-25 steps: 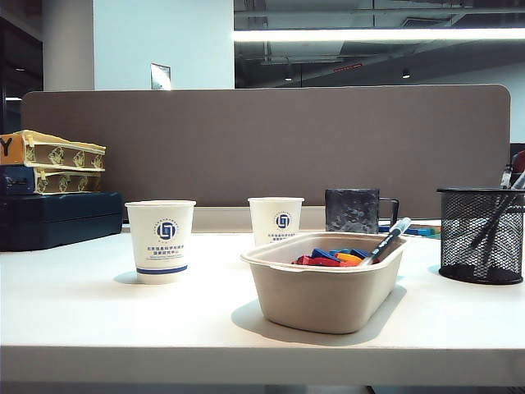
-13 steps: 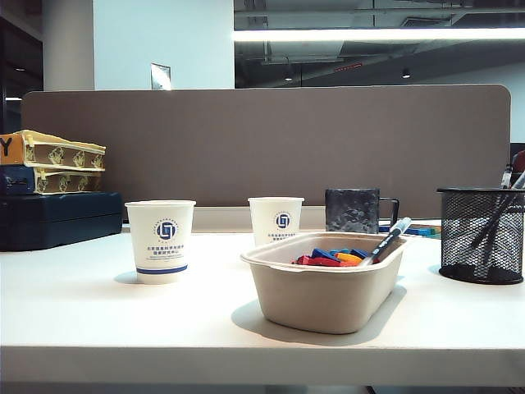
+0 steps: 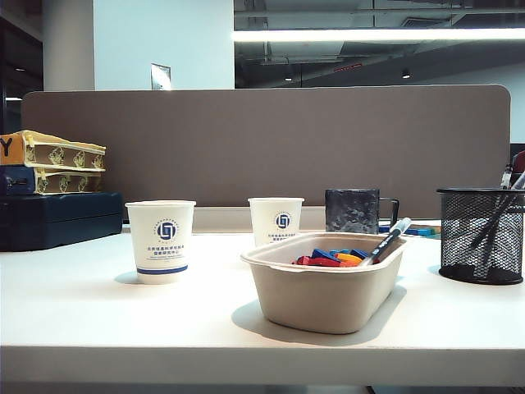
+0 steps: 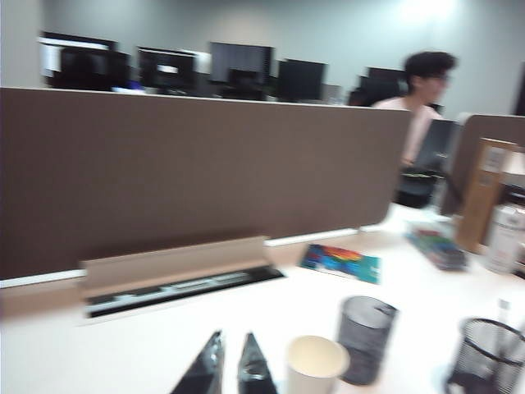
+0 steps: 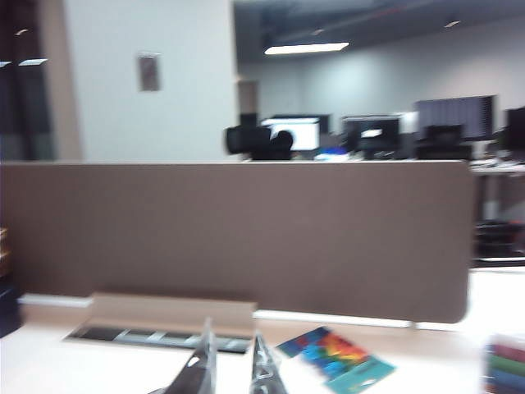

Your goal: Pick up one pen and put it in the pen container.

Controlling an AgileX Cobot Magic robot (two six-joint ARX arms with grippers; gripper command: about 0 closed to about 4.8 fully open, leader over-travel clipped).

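Observation:
The pen (image 3: 387, 240), dark-barrelled with a pale end, leans on the rim of a beige tray (image 3: 324, 295) at centre right of the exterior view. The pen container (image 3: 480, 236), a black mesh cup, stands at the far right with dark pens in it. It also shows in the left wrist view (image 4: 490, 355). Neither arm appears in the exterior view. My left gripper (image 4: 234, 338) hangs over the white table short of a paper cup (image 4: 316, 365), its tips slightly apart and empty. My right gripper (image 5: 233, 330) is open and empty, pointing toward the divider.
Short coloured pieces (image 3: 332, 258) lie in the tray. Two paper cups (image 3: 160, 240) (image 3: 276, 219) and a dark mug (image 3: 354, 211) stand behind it. A brown divider (image 3: 262, 148) closes the back and stacked boxes (image 3: 53, 193) sit left. A colourful card (image 5: 335, 357) lies near the divider.

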